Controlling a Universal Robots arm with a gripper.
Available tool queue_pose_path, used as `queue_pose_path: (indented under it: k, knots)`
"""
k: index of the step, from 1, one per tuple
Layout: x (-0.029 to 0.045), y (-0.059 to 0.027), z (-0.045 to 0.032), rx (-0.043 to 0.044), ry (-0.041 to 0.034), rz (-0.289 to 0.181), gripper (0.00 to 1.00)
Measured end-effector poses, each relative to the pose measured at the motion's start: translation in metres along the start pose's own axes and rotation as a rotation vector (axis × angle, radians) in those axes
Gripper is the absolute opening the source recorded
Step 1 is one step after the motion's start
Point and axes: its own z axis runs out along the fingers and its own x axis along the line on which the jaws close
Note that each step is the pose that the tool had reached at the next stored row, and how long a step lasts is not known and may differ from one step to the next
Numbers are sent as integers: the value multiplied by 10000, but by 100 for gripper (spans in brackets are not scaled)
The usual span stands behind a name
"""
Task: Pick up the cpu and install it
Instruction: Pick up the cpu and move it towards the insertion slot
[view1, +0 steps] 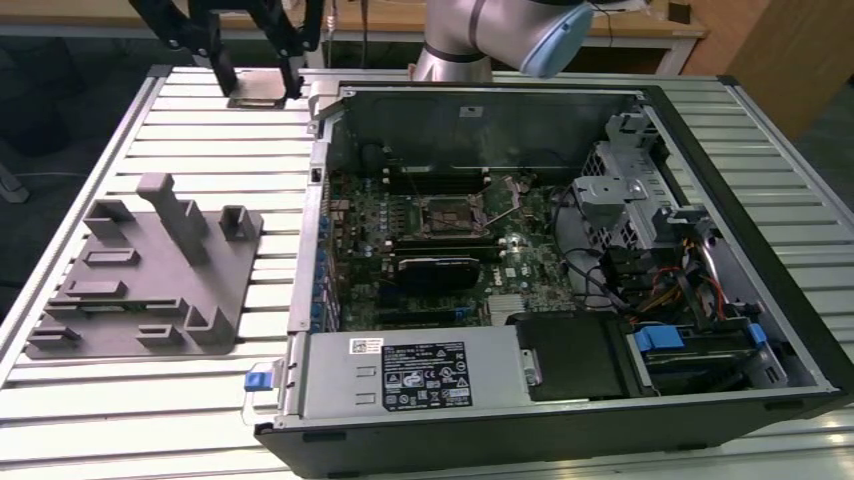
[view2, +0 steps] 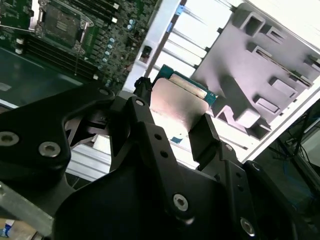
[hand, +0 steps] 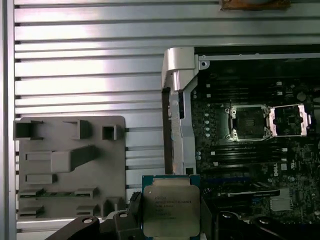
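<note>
Gripper (view1: 256, 86) clenched on cpu (hand: 171, 205) over slatted table (hand: 75, 65), cpu's lower part hidden behind gripper in second wrist view

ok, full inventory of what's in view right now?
cpu: 1, silver top, green rim, between the claw's fingers, above the table beside the case
case: 1, black and silver, open, on the table
motherboard: 1, green, inside the case
socket: 1, black, metal frame open, mid-board
power supply: 1, silver, at the case's near edge
fixture: 1, grey, on the table, exterior view's left of the case
table: 1, silver slats
arm: 1, grey, behind the case
claw: 1, black, shut on the cpu
</note>
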Motion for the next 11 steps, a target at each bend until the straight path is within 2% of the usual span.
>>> queue_pose_path:
  k: [11]
  knots:
    - [-408, 29, 16, 0, 0, -1, 55]
